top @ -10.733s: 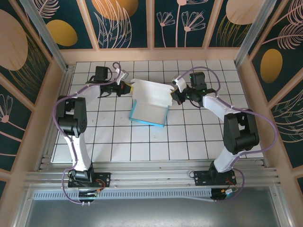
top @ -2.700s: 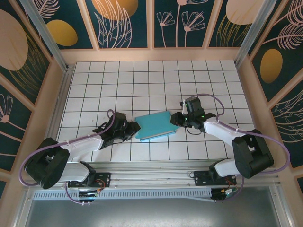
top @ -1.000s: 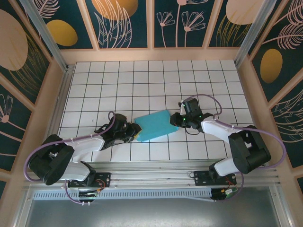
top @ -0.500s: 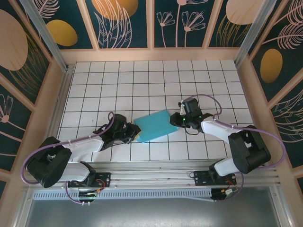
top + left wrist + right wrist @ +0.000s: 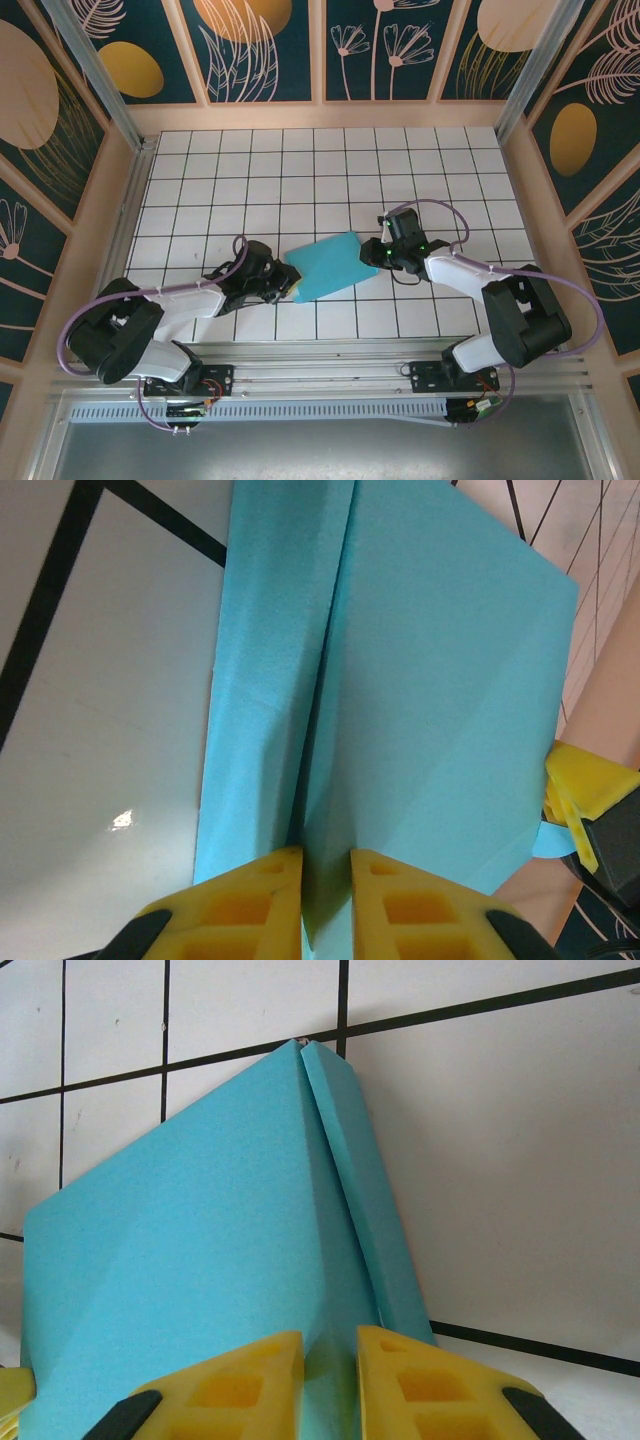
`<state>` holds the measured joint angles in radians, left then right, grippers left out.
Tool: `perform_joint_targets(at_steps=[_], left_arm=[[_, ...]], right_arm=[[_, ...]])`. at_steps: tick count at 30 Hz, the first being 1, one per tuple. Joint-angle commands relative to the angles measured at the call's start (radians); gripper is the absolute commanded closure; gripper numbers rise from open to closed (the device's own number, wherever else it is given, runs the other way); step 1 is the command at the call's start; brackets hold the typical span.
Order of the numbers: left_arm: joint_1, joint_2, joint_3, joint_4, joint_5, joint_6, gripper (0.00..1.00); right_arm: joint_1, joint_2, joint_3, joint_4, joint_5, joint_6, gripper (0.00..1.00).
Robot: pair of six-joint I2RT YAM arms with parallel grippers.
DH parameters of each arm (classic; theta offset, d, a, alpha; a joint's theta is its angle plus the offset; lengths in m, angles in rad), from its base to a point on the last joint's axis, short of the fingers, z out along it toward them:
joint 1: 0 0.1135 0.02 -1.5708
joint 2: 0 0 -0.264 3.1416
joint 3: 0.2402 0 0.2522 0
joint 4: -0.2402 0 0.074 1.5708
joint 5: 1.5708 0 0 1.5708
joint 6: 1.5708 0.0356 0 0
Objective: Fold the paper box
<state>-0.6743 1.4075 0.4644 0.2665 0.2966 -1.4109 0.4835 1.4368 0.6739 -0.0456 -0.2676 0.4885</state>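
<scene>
The turquoise box (image 5: 325, 265) lies flat on the white table (image 5: 300, 170), which has a black grid. It is in the near middle part, between the two arms, and it is turned a little, so its right end is farther from the bases than its left end. The left gripper (image 5: 288, 284) is at the left end of the box and the right gripper (image 5: 372, 255) is at the right end. In the left wrist view the yellow fingers (image 5: 262, 900) of the left gripper (image 5: 325, 865) are a little apart at the thin edge of the box (image 5: 440, 680), and a narrow dark seam runs away from them along the top side. In the right wrist view the right gripper (image 5: 330, 1345) pinches the opposite edge of the box (image 5: 200, 1290), its fingers (image 5: 415, 1380) almost closed. There too the seam runs from the fingers to the far corner, which lies near a grid line.
</scene>
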Motion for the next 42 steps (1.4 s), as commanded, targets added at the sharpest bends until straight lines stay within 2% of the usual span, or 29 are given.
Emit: perform_joint_targets(at_steps=[1,8,14,23,33,37,42], left_arm=[[-0.014,-0.035,0.053,-0.182,-0.067,0.062,0.81],[-0.014,-0.073,0.075,-0.237,-0.103,0.098,0.71],[-0.014,-0.076,0.073,-0.222,-0.104,0.107,0.69],[-0.013,-0.018,0.053,-0.149,-0.041,0.107,0.78],[-0.014,0.018,0.010,-0.176,-0.061,0.106,0.82],[-0.014,0.017,0.009,-0.174,-0.063,0.106,0.82],[-0.014,0.012,0.029,-0.199,-0.079,0.116,0.82]], right_arm=[[0.018,0.009,-0.016,-0.046,0.016,-0.002,0.79],[0.017,0.016,-0.017,-0.044,0.023,-0.004,0.78],[0.018,0.021,-0.018,-0.038,0.016,-0.001,0.78],[0.019,0.040,-0.034,-0.023,0.017,0.000,0.78],[0.021,0.047,-0.048,-0.032,0.047,-0.013,0.78],[0.021,0.031,-0.048,-0.037,0.029,-0.013,0.73],[0.010,-0.021,-0.016,-0.075,0.026,-0.020,0.63]])
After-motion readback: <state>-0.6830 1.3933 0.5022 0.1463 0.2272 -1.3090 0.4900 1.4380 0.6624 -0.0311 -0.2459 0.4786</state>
